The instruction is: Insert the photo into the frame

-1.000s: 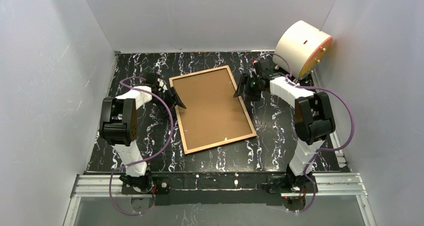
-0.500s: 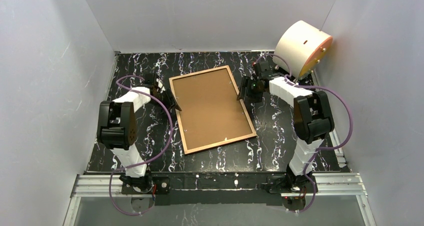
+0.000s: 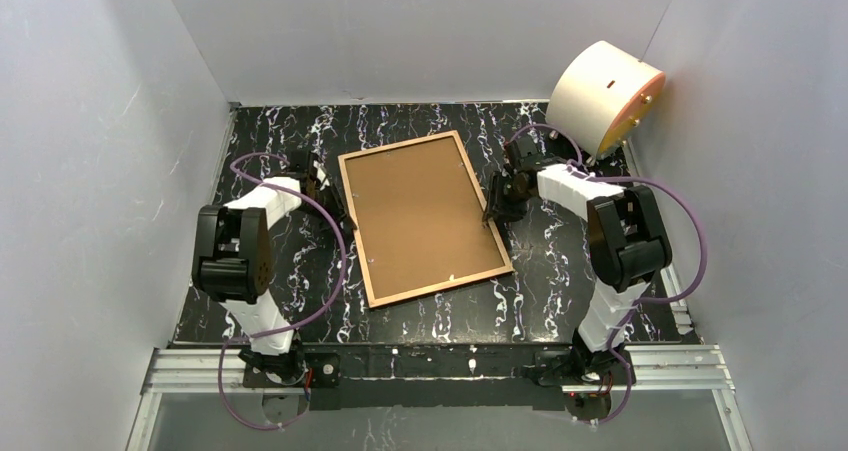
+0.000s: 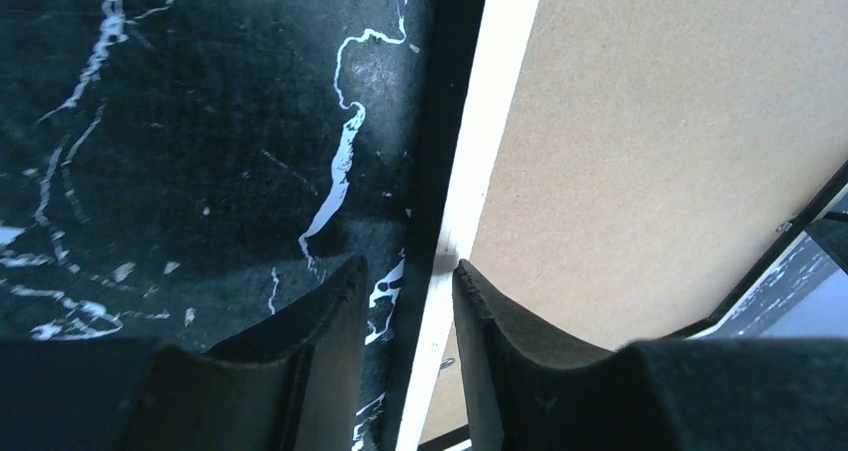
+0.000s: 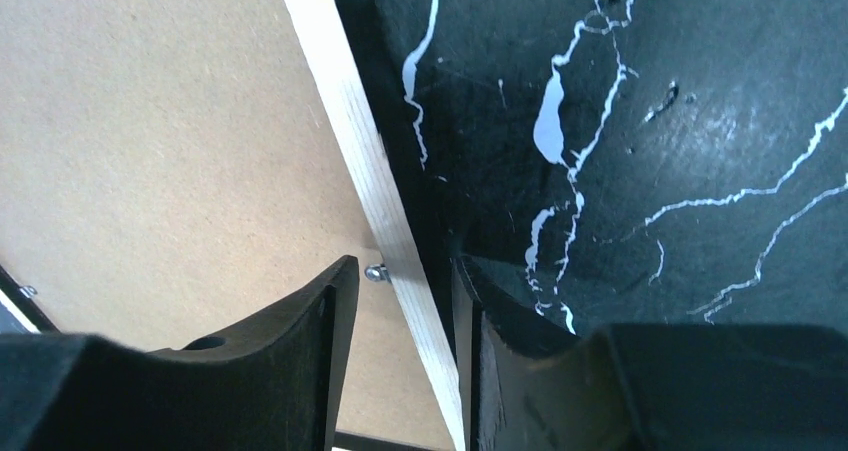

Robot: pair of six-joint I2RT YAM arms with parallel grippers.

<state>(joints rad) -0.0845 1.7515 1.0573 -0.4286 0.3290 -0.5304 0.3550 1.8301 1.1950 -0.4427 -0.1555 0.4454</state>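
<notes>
The frame (image 3: 440, 284) lies flat on the black marbled table, light wood rim up, with the brown backing board (image 3: 420, 211) filling it. The photo is not in view. My left gripper (image 3: 345, 216) is low at the frame's left rail. In the left wrist view it (image 4: 405, 276) is open, its jaws either side of the pale rail (image 4: 490, 101). My right gripper (image 3: 492, 211) is low at the right rail. In the right wrist view it (image 5: 403, 271) is open, straddling the rail (image 5: 340, 101) beside a small metal clip (image 5: 376, 272).
A cream round drum (image 3: 603, 96) leans at the back right corner. Grey walls close in the table (image 3: 280, 131) on the left, back and right. Purple cables loop off both arms.
Both grippers have moved onto the frame's side rails and their fingers have narrowed around them. The frame has not moved.
</notes>
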